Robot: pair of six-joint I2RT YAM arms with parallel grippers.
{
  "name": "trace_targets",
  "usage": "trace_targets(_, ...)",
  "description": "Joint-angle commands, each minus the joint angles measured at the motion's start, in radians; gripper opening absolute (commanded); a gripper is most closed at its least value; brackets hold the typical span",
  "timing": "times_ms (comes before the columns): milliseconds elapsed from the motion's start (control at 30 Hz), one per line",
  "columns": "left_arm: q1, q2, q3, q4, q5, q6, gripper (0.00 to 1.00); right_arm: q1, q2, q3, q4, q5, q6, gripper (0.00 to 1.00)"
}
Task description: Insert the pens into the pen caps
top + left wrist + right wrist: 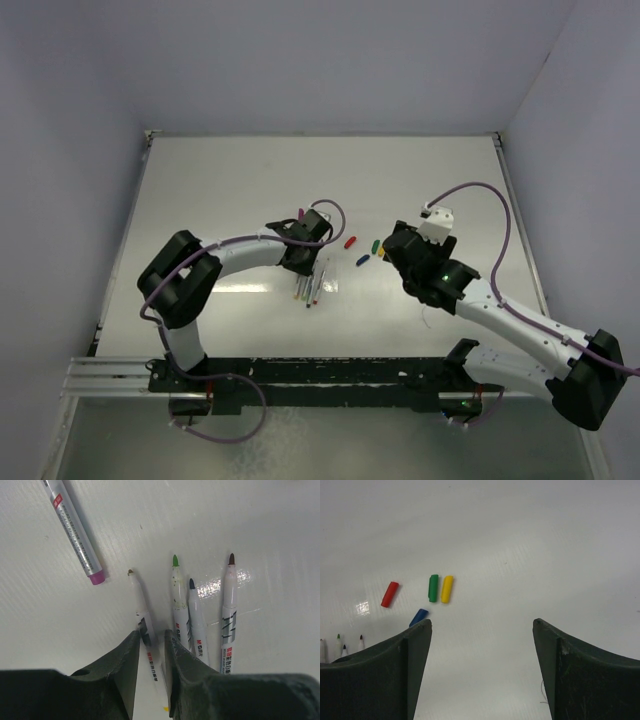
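Observation:
In the left wrist view several uncapped pens lie side by side: one with a yellowish tip (134, 587), a green-tipped one (178, 600), a dark-blue-tipped one (197, 625) and a dark-red-tipped one (229, 615). My left gripper (152, 635) straddles the yellowish-tipped pen, its jaws narrow, with a sliver of table still showing beside the pen. A grey pen with a purple end (75, 535) lies apart at upper left. The red cap (390, 594), green cap (433, 588), yellow cap (447, 589) and blue cap (419, 617) lie ahead and left of my right gripper (481, 622), which is open and holds nothing.
The white table (230, 190) is bounded by walls at the back and sides. From above, the pens (313, 285) lie just left of the caps (362, 255), at the left gripper (303, 262). A black rail (330, 375) runs along the near edge.

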Motion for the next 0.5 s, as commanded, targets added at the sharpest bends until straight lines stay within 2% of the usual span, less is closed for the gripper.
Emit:
trace_targets(0, 0.005, 0.038, -0.045, -0.139, -0.001, 0.002, 0.30, -0.003, -0.008, 0.043, -0.011, 0.026, 0.025, 0.84)
trace_targets(467, -0.005, 0.010, -0.064, -0.192, 0.029, -0.019, 0.29, -0.004, 0.016, 0.060, 0.003, 0.016, 0.017, 0.84)
